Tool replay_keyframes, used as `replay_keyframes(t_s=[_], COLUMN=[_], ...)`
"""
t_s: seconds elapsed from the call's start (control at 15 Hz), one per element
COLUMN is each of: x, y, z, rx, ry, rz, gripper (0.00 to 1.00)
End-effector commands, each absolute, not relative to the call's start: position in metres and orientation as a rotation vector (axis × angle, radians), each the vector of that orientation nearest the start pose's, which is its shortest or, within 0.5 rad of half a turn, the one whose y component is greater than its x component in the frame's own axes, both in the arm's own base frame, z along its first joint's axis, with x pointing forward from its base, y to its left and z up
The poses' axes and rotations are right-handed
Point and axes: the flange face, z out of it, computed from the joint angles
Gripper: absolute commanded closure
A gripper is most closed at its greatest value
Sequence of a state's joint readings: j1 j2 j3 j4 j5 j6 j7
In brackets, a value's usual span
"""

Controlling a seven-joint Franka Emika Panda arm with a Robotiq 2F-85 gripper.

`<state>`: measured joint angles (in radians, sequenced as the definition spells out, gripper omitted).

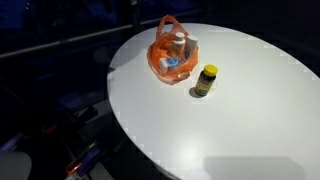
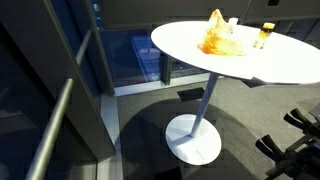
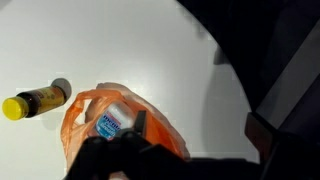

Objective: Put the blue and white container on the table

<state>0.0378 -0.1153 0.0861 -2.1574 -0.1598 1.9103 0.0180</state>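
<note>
The blue and white container (image 3: 111,123) lies inside the orange plastic bag (image 3: 80,118) on the round white table (image 3: 150,50). In an exterior view the container (image 1: 172,64) shows as a blue patch low in the bag (image 1: 158,55). In the wrist view my gripper (image 3: 198,132) is above the table, open and empty. Its one finger is over the bag's edge next to the container, and the other is off to the right by the table's edge. The gripper does not show in either exterior view.
A dark jar with a yellow lid (image 3: 33,101) stands upright beside the bag; it shows in both exterior views (image 1: 206,80) (image 2: 265,35). The bag (image 2: 220,38) also holds a pale item (image 1: 180,42). The table edge (image 3: 215,45) curves close by.
</note>
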Motion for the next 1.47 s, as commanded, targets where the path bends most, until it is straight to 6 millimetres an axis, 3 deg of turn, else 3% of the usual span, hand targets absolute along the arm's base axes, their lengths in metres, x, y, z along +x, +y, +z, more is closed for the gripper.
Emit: replay_keyframes(t_s=[0.0,0.47,1.0,1.4], x=[0.541,0.586,0.605,0.613], y=[0.025,-0.021,-0.063,-0.072], z=[0.437,0.409,0.366,0.342], rx=[-3.295,-3.292,-3.214,-3.174], ry=[-0.121,0.214,0.685,0.818], rz=[0.161,0.113,0.113,0.184], gripper=[0.00,0.00,0.00,0.00])
